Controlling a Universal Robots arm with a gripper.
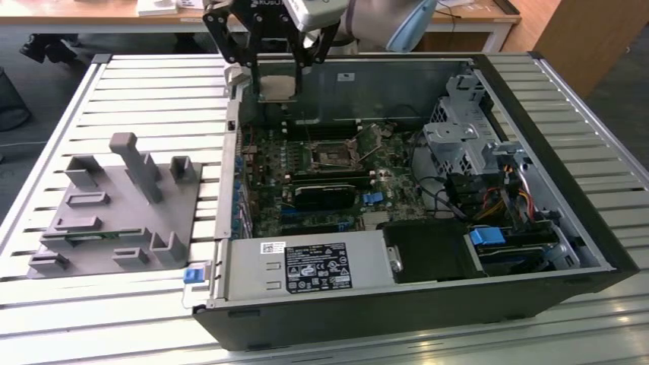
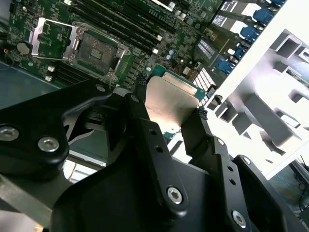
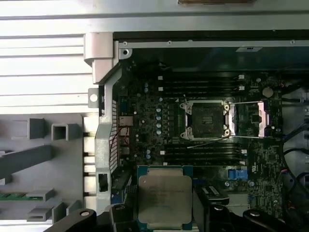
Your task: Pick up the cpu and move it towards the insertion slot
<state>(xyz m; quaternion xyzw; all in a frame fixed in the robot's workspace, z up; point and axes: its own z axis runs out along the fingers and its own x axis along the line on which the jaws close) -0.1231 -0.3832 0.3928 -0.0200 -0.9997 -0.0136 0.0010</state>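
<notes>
Fingers (image 2: 145, 104) of the black gripper (image 2: 169, 104) are clamped on the cpu (image 2: 171, 101), one pressing each of two opposite edges, so the chip hangs between them with its silvery top facing the camera in the second wrist view. In the first wrist view the cpu (image 3: 165, 198) shows its metal lid inside a pale green rim, held flat above the motherboard (image 3: 145, 140).

In the exterior view the gripper (image 1: 279, 76) carries the cpu (image 1: 280, 78) above the far edge of the open computer case (image 1: 406, 304), near the case's far corner on the exterior view's left, lifted clear of the board.

The insertion slot (image 3: 206, 119) lies on the motherboard well apart from the chip, its dark square centre uncovered and its metal load plate (image 3: 251, 118) swung open beside it. In the second wrist view the insertion slot (image 2: 96, 48) sits beyond the fingertips with the thin wire lever raised at its side; in the exterior view the insertion slot (image 1: 335, 152) is near the middle of the board, closer to the camera than the gripper.

A long black module (image 1: 324, 194) sits just on the near side of the slot, with a small blue connector (image 1: 371, 198) beside it. The grey holder tray (image 1: 112, 213) with upright posts stands on the slatted metal table (image 1: 152, 91), beside the case at the exterior view's left.
</notes>
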